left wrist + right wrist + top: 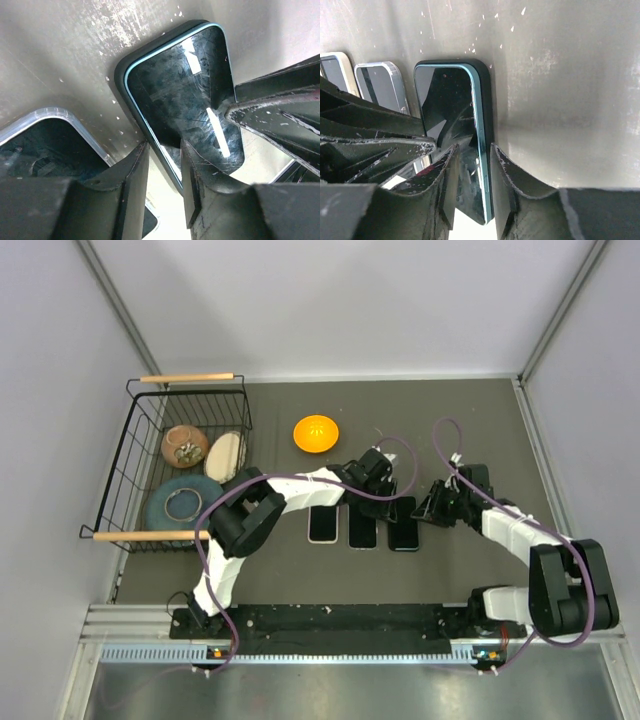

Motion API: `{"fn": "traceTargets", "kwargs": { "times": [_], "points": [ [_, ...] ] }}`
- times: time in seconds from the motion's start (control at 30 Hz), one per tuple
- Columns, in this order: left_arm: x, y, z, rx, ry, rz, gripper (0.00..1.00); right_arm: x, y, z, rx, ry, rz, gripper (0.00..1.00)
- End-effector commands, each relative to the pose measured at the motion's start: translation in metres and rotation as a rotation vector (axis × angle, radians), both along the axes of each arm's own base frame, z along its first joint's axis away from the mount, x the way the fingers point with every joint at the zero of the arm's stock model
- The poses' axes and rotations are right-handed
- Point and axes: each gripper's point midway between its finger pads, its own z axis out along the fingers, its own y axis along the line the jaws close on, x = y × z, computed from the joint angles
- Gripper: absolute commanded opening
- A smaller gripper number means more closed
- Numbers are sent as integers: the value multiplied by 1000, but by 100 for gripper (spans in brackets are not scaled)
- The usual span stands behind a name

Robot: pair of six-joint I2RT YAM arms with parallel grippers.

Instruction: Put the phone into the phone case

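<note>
Three phones lie in a row. The middle one, the phone (362,527), has a black screen and a clear colourless rim that looks like the phone case (55,110) around it. It also shows in the right wrist view (382,87). The teal-edged phone (403,525) is on the right. My left gripper (165,165) is open, its jaws astride that teal phone's (185,95) left edge. My right gripper (472,175) is open astride its (447,105) right edge, one finger over the screen. The teal phone is not lifted.
The beige, white-rimmed phone (322,525) lies at the left end of the row. An orange bowl (316,433) sits behind the arms. A black wire basket (130,455) holding dishes stands at the left. Walls close in the table on the left, right and back.
</note>
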Motion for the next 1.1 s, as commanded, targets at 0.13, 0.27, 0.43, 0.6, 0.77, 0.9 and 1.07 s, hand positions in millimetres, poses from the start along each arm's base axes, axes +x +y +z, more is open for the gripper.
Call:
{"fn": "traceTargets", "kwargs": {
  "times": [0.13,0.27,0.43,0.6,0.77,0.9,1.07],
  "points": [
    [3,4,-16,54,-7,-17,27,2,-5,18,-8,-58,-23,48],
    [1,5,-19,56,4,-17,22,1,-2,12,4,-41,-11,51],
    [-4,4,-21,36,55,-17,18,-2,5,4,71,-17,-10,55],
    [-7,5,-19,14,75,-16,17,-5,11,-6,125,12,-1,57],
    [-9,4,-19,-6,92,-23,17,-2,21,3,205,-5,21,58],
    [-11,3,-19,-13,104,-31,16,2,32,26,364,-64,42,58],
    [-11,3,-18,-16,103,-35,15,-1,39,39,462,-113,99,58]
  ]
}}
